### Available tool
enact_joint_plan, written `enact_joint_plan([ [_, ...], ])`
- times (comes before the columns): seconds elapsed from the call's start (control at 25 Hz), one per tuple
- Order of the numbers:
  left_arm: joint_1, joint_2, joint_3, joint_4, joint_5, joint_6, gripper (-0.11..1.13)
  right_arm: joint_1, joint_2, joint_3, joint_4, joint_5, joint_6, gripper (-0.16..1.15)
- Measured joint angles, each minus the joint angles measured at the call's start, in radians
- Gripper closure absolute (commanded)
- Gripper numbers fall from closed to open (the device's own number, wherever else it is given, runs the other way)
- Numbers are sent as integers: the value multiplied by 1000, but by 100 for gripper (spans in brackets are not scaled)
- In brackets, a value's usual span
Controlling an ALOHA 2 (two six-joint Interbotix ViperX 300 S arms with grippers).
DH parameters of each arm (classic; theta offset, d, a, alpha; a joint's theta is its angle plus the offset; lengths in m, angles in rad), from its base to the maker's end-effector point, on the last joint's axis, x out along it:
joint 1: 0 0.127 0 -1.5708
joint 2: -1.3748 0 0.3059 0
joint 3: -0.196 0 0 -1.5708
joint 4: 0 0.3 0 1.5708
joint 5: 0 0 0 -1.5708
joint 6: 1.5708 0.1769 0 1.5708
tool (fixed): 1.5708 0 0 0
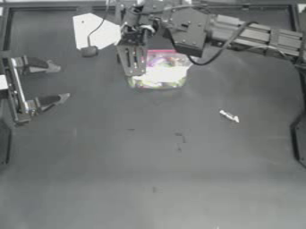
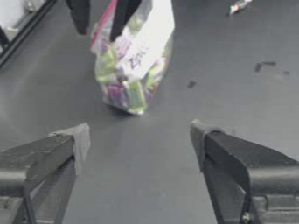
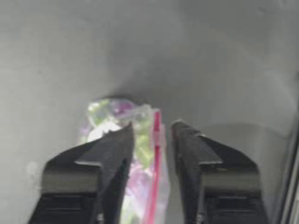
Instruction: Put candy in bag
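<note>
The bag [image 1: 161, 71] stands upright near the back middle of the table, its clear sides showing colourful sweets and a pink-red strip along its mouth. My right gripper [image 1: 136, 60] reaches in along the top and is open around the bag's mouth. In the right wrist view the bag [image 3: 116, 114] has its strip between the open jaws of the right gripper [image 3: 153, 131]. The candy [image 1: 229, 116], tiny and whitish, lies alone on the table to the right of the bag. My left gripper [image 1: 57, 84] is parked open at the left edge. From the left wrist I see the bag [image 2: 134, 65], the candy [image 2: 238, 6] and my left gripper [image 2: 137, 140].
A white plate on the right arm hangs over the back left of the table, beside the right arm's cable. The right arm's links [image 1: 257, 36] stretch across the back right. A few small dark marks [image 1: 179, 136] dot the tabletop's middle.
</note>
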Motion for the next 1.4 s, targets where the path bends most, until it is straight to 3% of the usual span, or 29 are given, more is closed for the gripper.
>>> enact_joint_plan([
  [0.56,2,0,8,0,0,0,3,0,0,-3,-32,0,0,94],
  [1.4,41,-17,17,0,-32,2,3,0,0,-31,5,41,-20,94],
])
